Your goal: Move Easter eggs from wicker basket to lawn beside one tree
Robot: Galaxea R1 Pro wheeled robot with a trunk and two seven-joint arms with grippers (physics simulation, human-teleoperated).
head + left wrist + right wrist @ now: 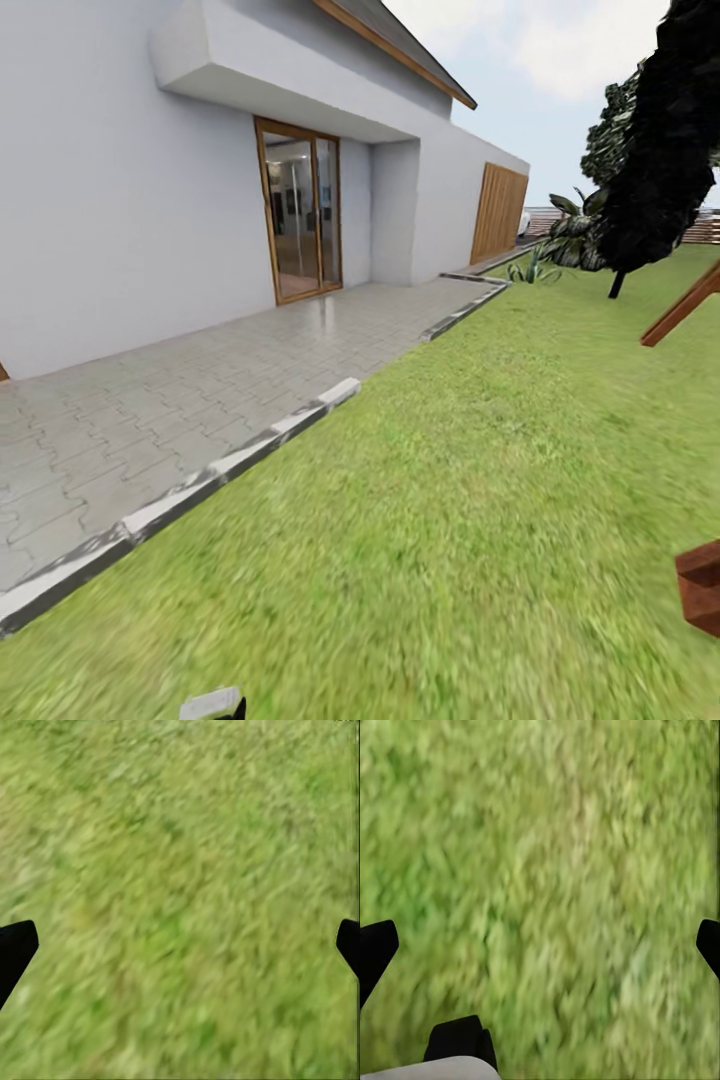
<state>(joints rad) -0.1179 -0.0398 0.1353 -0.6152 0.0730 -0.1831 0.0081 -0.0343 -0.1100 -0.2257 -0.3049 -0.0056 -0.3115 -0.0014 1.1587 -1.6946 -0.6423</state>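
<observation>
Ground: the lawn (480, 480), short mottled green grass.
Border: pale kerb stones (240, 450) along its edge.
Beyond border: grey paved patio (200, 380).
Far end: dark-leaved tree (655, 150) rooted in grass.

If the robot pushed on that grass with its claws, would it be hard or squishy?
Probably a bit soft: the lawn looks like short, dense blades, so it should give slightly, then hold. It looks flat, so things set down likely won't roll far. Both the left gripper and the right gripper are open above it, touching nothing.
</observation>
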